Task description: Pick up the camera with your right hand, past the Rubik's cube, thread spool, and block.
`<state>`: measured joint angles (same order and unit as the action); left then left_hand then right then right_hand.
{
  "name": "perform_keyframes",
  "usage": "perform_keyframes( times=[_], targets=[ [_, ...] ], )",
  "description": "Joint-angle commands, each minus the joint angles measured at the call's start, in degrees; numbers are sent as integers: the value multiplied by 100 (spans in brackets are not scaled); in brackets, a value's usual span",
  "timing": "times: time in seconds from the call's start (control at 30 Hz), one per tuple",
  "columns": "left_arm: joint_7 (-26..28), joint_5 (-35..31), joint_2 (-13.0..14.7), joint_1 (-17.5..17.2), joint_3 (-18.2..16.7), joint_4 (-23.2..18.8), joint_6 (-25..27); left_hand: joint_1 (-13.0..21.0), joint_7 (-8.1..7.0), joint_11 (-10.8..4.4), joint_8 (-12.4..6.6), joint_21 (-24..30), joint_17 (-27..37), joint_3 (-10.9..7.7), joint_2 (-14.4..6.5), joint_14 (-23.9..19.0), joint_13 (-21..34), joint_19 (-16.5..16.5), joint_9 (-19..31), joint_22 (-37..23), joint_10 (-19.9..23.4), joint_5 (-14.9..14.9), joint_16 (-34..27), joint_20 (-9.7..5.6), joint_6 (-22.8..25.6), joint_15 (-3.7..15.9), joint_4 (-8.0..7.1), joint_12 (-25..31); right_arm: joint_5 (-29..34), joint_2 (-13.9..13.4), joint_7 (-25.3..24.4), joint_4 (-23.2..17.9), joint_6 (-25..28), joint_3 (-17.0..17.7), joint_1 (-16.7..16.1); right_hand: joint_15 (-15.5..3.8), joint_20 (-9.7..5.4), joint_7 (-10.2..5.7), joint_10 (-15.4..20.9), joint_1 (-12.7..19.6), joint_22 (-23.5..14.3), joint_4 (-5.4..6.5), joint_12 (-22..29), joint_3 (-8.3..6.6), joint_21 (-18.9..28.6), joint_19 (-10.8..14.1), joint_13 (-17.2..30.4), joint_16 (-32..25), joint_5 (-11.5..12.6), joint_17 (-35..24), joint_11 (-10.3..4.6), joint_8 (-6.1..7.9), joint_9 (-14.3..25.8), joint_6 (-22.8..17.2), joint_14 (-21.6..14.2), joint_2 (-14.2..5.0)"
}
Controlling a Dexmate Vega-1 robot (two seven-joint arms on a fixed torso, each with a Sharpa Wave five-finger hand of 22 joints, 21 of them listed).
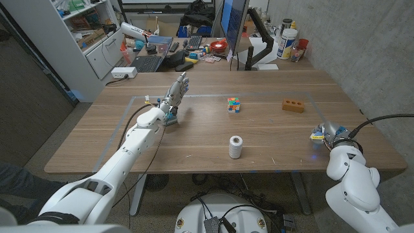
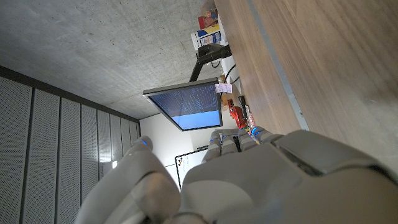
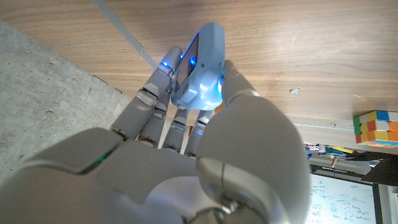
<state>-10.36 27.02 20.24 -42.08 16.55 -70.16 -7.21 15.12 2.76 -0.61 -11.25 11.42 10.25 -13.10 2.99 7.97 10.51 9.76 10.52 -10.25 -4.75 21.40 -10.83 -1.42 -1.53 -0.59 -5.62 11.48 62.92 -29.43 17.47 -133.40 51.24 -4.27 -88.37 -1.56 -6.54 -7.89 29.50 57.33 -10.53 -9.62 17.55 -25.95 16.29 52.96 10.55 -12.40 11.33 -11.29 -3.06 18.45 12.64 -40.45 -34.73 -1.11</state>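
Observation:
My right hand (image 1: 328, 133) is at the table's right edge, and its fingers and thumb grip a small pale blue-white camera (image 3: 200, 68) with blue lights glowing around it. I cannot tell whether the camera touches the wood. The Rubik's cube (image 1: 233, 105) stands mid-table, and the right wrist view catches the cube (image 3: 375, 126) beyond that hand. A white thread spool (image 1: 235, 147) stands upright nearer the front edge. An orange-brown block (image 1: 293, 105) with holes lies right of the cube. My left hand (image 1: 172, 98) stands at the left with fingers extended and apart, holding nothing.
A taped rectangle outlines the work area on the wooden table (image 1: 272, 81). Behind the table's far edge is a cluttered desk with a laptop (image 1: 150, 59) and a monitor (image 1: 234, 22). A white shelf unit (image 1: 90, 39) stands at the back left.

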Motion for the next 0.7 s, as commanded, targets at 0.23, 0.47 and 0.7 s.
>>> perform_keyframes(
  times=[0.23, 0.47, 0.7],
  targets=[
    [-34, -9, -12, 70, 0, 24, -75, 13, 8, 7, 0, 15, 29, 44, -66, 45, 32, 113, 13, -32, -42, 30, 10, -26, 4, -11, -9, 9, 789, 158, 285, -398, 137, -156, 11, -670, 146, 24, 550, 450, -10, 92, 5, -31, -69, -74, 6, 30, 47, 1, -219, 49, 48, -179, -206, -478],
    [-64, -4, -35, 99, -1, 61, -135, 16, 7, 14, 0, 15, 29, 52, -70, 44, 32, 117, 13, -32, -40, 31, 9, -28, 4, -10, -9, 11, 1103, 332, 335, -557, -33, -101, -64, -691, 172, 33, 579, 445, -9, 102, -8, -30, -81, -78, 6, 44, 42, 5, -268, 75, 77, -265, -222, -484],
    [-64, 4, -47, 98, -5, 91, -144, 20, 8, 6, -3, 14, 28, 61, -73, 47, 32, 123, 13, -32, -46, 31, 10, -27, 11, -10, -8, 9, 1422, 528, 497, -659, -246, -19, -92, -670, 195, 31, 587, 438, -8, 106, -25, -26, -94, -89, 6, 54, 39, 10, -259, 85, 100, -304, -240, -478]
  ],
)
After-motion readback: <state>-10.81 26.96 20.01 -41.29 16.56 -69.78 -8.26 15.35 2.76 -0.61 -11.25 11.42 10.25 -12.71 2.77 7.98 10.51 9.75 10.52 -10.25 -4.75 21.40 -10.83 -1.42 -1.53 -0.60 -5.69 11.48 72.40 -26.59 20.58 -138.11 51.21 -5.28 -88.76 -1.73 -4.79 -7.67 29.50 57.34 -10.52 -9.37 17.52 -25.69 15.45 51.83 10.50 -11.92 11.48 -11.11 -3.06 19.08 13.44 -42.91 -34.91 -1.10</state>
